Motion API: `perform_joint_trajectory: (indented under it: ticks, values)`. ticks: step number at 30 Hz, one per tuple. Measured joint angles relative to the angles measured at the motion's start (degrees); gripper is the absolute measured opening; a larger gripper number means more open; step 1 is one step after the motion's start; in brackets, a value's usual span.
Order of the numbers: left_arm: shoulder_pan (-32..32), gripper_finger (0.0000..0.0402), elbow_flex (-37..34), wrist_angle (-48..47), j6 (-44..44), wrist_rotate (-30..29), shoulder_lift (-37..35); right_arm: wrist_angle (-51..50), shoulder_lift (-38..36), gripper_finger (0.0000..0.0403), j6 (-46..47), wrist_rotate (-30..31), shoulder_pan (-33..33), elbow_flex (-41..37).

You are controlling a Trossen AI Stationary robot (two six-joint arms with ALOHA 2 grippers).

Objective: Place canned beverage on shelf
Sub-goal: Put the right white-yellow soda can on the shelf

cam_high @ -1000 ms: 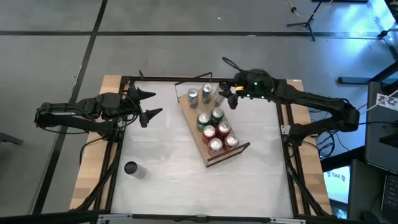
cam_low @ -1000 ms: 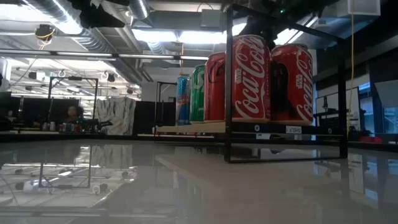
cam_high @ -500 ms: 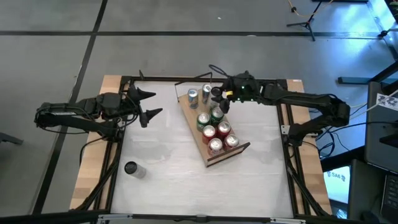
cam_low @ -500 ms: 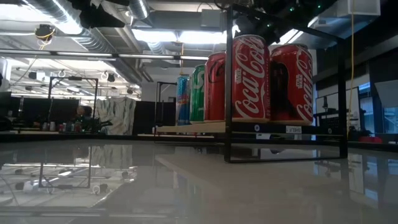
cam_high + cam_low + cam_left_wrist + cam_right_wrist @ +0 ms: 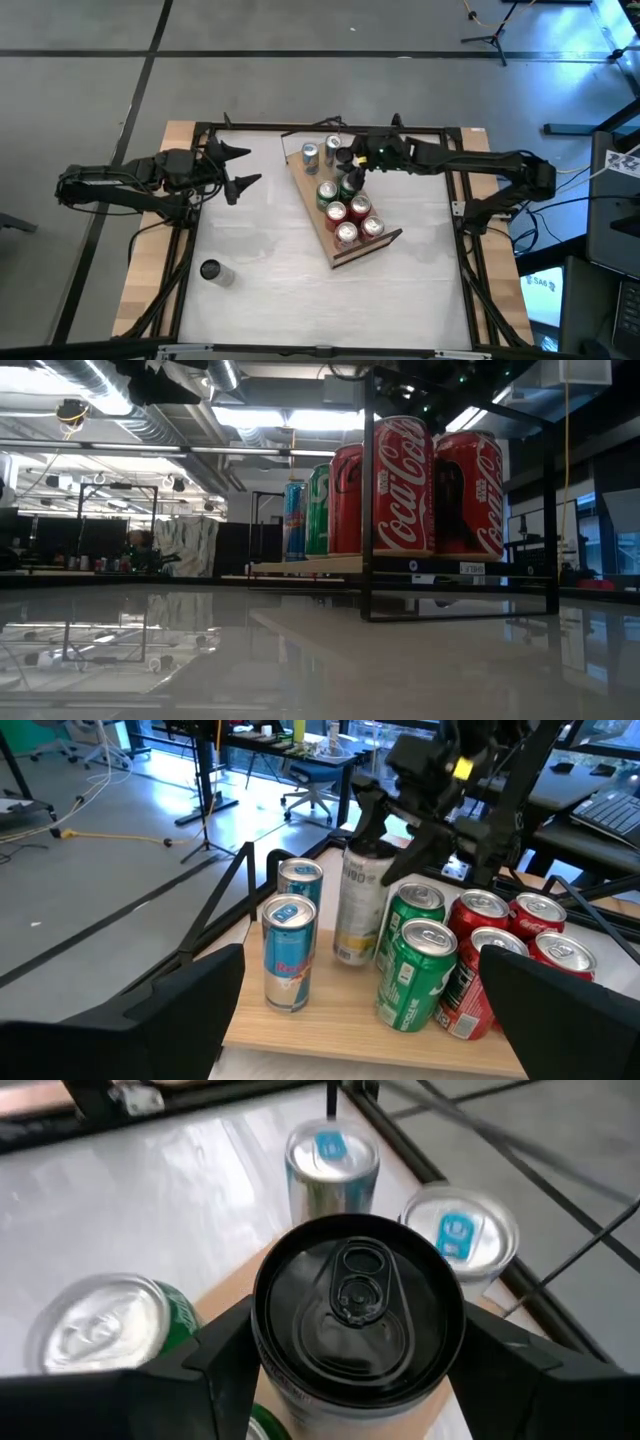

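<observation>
The shelf (image 5: 311,208) is a light-wood board lying slantwise mid-table. On it stand two blue-and-silver cans (image 5: 291,952), two green cans (image 5: 415,972) and several red cans (image 5: 400,485). My right gripper (image 5: 349,168) is shut on a tall pale can with a black top (image 5: 359,906) over the board's far part, between the blue-and-silver and green cans. Whether its base touches the board, I cannot tell. My left gripper (image 5: 240,166) waits open at the table's far left. My right gripper pinches the tall can's upper side wall (image 5: 262,1342), just under the black rim, between its two fingers (image 5: 500,1352), one on each side. The fingers come slanting down from the table's right. The can stands upright in the hold.
Another can (image 5: 210,271) stands alone on the white tabletop near the left front. A thin black wire frame (image 5: 305,135) stands at the board's far end. A dark rim (image 5: 366,249) closes its near end.
My right gripper has carried the tall can toward the table's left and down, from beside the board's far right edge to a spot among the cans. The can stayed upright.
</observation>
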Motion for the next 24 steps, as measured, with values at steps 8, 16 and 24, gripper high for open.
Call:
perform_joint_trajectory:
  ticks: [8,16,24]
  values:
    - [-0.01,0.0392,-0.04,0.04,0.0,-0.02,0.6,0.84,2.97,0.0255,-0.02,0.04,0.02,0.04]
    - [-0.01,0.0392,-0.04,-0.01,0.03,0.01,1.04,1.71,3.73,0.0255,-0.09,0.2,0.02,0.13]
    - [-0.01,0.0392,-0.04,-0.04,0.04,0.0,1.41,1.48,3.73,0.0256,-0.07,0.2,0.02,0.13]
